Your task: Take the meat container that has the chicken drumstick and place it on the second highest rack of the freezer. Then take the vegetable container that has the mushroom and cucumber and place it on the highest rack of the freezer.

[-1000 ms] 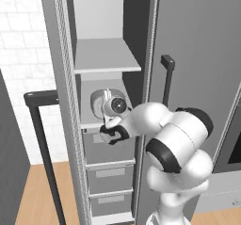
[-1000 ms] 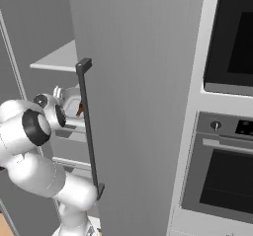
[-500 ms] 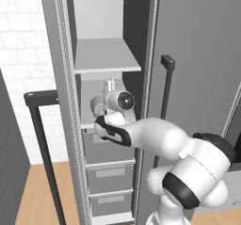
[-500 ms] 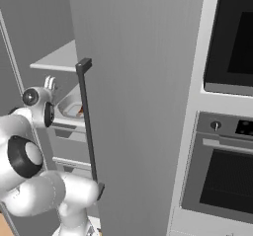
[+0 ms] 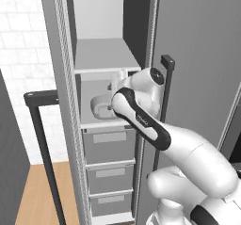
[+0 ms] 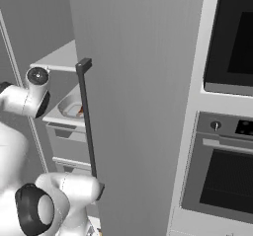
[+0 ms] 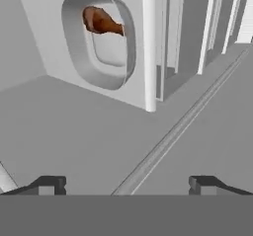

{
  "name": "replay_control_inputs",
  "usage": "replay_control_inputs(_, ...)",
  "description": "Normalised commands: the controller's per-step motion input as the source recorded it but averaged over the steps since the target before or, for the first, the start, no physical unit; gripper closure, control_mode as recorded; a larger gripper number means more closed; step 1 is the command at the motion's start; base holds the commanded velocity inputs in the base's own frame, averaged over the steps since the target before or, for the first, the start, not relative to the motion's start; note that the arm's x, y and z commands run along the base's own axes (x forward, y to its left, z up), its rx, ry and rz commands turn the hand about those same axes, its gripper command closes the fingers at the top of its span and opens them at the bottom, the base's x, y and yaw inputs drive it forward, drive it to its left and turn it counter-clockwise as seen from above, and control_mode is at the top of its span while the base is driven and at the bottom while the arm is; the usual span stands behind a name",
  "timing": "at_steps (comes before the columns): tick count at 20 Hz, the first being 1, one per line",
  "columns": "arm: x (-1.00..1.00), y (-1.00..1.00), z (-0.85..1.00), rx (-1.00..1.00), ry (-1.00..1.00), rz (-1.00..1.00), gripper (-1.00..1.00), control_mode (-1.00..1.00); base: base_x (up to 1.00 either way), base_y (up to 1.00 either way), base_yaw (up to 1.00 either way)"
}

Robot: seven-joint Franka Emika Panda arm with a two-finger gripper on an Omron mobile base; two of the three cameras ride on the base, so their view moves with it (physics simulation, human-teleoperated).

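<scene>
Wall: white tiled wall point(image 5: 21, 78) at far left, running down to the floor.
Floor: light wooden floor point(image 5: 40, 191), warm tan, seen at lower left.
Tall cabinet panel: broad flat grey panel point(image 6: 143, 97), matte, filling the middle of the right base view.
Oven tower: upper oven point(image 6: 230, 37) with dark glass set in a pale frame; lower oven point(image 6: 222, 173) beneath it, dark window, a round knob point(image 6: 215, 126) and a horizontal bar handle point(image 6: 227, 145).
Dark edge: dark grey surface point(image 5: 8, 158) at far left.
Light: even, flat, soft shadows.
</scene>
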Motion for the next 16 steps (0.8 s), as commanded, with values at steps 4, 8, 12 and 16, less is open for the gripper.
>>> replay_control_inputs(4,-1.00,-0.11,-0.01,-0.20,0.20,0.47,-1.00,-1.00,0.00,0.00,0.00)
replay_control_inputs(8,-1.00,-0.02,0.00,-0.34,0.16,0.43,-1.00,-1.00,0.00,0.00,0.00)
replay_control_inputs(12,-1.00,-0.40,0.19,-0.36,-0.02,0.40,-1.00,-1.00,0.00,0.00,0.00)
replay_control_inputs(16,-1.00,-0.69,0.31,-0.30,-0.16,0.35,-1.00,-1.00,0.00,0.00,0.00)
